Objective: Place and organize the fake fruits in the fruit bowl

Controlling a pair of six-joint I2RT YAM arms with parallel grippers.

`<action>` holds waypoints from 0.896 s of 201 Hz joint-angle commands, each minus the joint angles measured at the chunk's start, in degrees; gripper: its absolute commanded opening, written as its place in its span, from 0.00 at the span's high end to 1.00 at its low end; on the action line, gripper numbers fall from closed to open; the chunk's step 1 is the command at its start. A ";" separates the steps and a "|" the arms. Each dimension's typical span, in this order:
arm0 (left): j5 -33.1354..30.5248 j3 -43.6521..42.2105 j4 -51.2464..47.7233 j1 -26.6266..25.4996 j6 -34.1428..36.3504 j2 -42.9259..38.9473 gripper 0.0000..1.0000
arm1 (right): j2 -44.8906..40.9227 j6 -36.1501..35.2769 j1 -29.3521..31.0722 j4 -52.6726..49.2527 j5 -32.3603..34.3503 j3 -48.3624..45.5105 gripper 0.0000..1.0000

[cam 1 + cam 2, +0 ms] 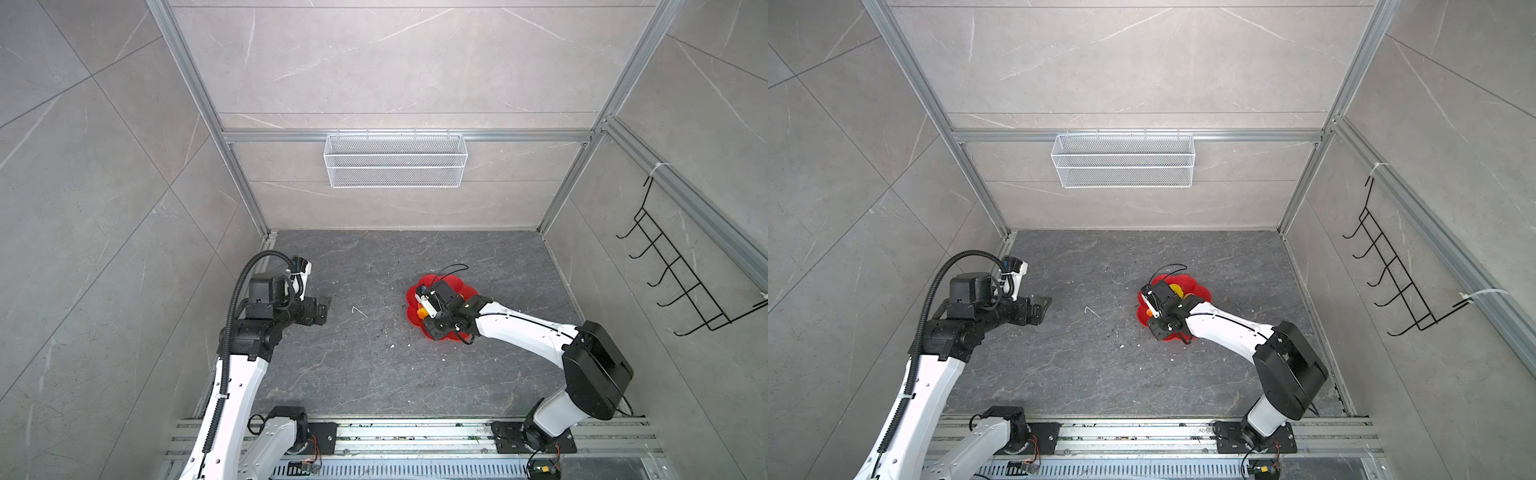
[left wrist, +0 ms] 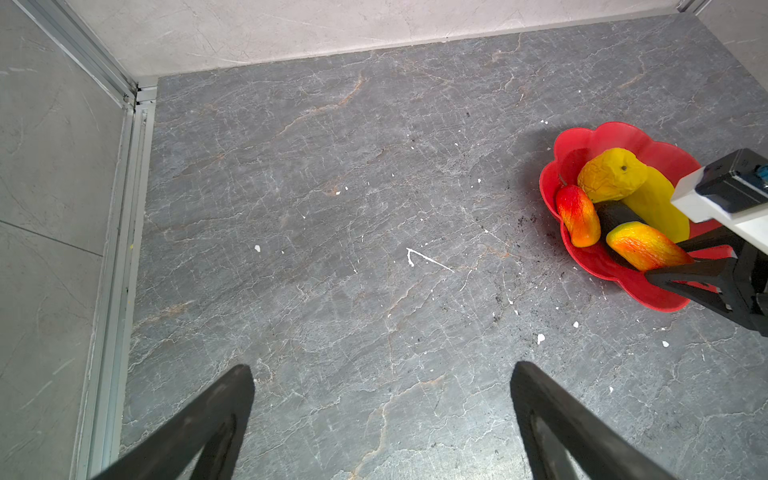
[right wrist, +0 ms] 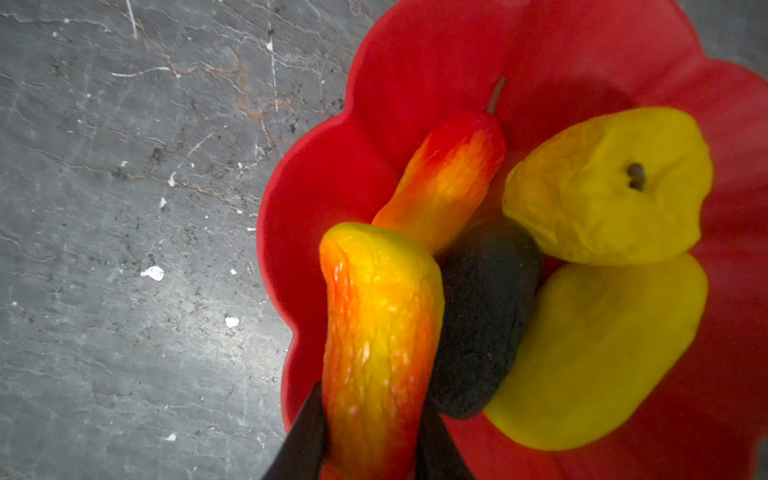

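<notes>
Clamped between the black fingers of the right gripper (image 3: 370,424), an oblong red-orange-yellow fruit (image 3: 378,324) hung over the side of the fruit bowl (image 3: 415,62) nearest the left arm, its far end reaching inward. Whether it touched the dish could not be told. Just beside it lay the black oval fruit (image 3: 486,316), pressed against its side. Behind that sat the second oblong fruit (image 3: 449,178), stem pointing to the rim, then the elongated yellow fruit (image 3: 598,357) and the round yellow fruit (image 3: 606,187) partly on top of it. All four rested inside the red petalled dish, which stood on the grey table (image 2: 332,208) right of centre. Well apart to the left, the left gripper (image 2: 382,368) hovered above bare stone, jaws spread wide and holding nothing. On the back wall hung a white wire mesh basket (image 1: 395,160), and on the right wall a black hook rack (image 1: 681,282).
</notes>
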 commanded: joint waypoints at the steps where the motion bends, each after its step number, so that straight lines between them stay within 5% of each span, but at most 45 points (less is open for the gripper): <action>1: 1.25 0.50 0.73 0.35 -0.15 -0.29 0.00 | 1.23 1.30 -0.41 0.85 1.15 -0.77 0.66; 35: 1.11 0.49 0.72 0.36 -0.15 -0.22 0.00 | 0.69 0.69 -0.49 0.50 1.23 -0.22 0.47; 81: 1.00 0.51 0.98 0.35 -0.12 0.26 0.00 | -4.14 -0.55 -1.19 0.42 3.11 0.51 0.37; 98: 0.99 0.89 1.25 0.36 -0.32 0.78 0.00 | -8.43 -0.95 -3.11 2.00 2.77 -0.42 0.25; 116: 0.95 1.46 1.74 0.36 -0.89 1.32 0.00 | -14.72 -0.86 -7.50 6.51 0.12 -3.39 0.01; 180: -3.96 1.48 7.40 0.43 -6.21 2.77 0.00 | -36.03 10.65 -35.13 30.97 -4.06 -20.77 0.00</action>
